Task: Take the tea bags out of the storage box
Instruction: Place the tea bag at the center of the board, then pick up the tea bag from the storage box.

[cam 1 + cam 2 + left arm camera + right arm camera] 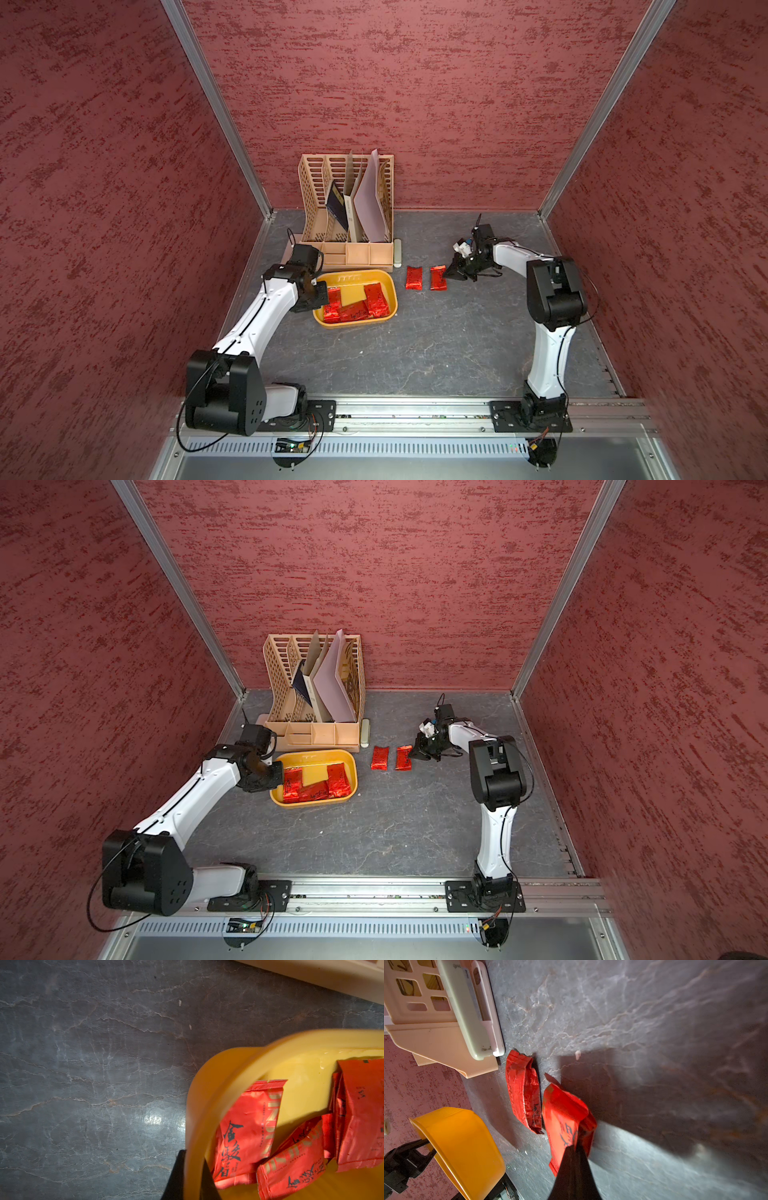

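The mustard-yellow storage box (358, 273) (321, 752) sits left of centre on the grey table. Three red foil tea bags (376, 300) (338, 779) (247, 1130) lie inside it, partly overlapping. My left gripper (321, 291) (278, 771) (193, 1155) is shut on the box's left wall (228, 1076), one finger outside and one inside. To the right of the box a tea bag (414, 278) (379, 757) (525, 1093) lies on the table. Beside it my right gripper (447, 272) (412, 752) (576, 1145) is shut on the edge of another tea bag (438, 278) (403, 757) (562, 1118), down at table level.
A tan slotted desk organizer (345, 208) (311, 679) holding papers and a dark booklet stands behind the box at the back wall. A pale flat device (397, 251) (467, 1012) lies at its right foot. Red walls close in three sides; a metal rail (415, 411) runs along the front.
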Robot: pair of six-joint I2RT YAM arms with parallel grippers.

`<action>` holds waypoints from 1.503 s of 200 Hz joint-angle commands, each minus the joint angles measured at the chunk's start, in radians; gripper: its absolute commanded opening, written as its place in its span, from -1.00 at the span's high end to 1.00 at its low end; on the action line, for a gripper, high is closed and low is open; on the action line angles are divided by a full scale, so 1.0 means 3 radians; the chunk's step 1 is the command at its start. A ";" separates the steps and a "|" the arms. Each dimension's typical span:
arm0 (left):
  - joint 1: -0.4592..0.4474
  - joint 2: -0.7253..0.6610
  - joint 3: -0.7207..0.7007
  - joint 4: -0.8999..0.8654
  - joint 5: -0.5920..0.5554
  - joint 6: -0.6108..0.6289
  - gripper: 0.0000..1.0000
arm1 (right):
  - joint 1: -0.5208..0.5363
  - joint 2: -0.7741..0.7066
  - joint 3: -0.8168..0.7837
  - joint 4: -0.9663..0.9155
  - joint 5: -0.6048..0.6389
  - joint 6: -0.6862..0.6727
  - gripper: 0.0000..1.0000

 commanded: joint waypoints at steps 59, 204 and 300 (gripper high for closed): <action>-0.0016 -0.0032 -0.0009 0.0092 0.0057 -0.0006 1.00 | -0.0005 0.0078 0.0028 -0.0001 -0.0041 -0.0036 0.80; -0.0024 -0.0037 -0.0007 0.0092 0.0051 -0.0007 1.00 | 0.0127 -0.0845 -0.0272 0.0389 0.0004 0.0400 0.24; -0.0022 -0.0007 -0.0002 0.0092 0.0066 -0.0005 1.00 | 0.2053 -0.0065 0.0718 0.1157 0.0029 0.1490 0.22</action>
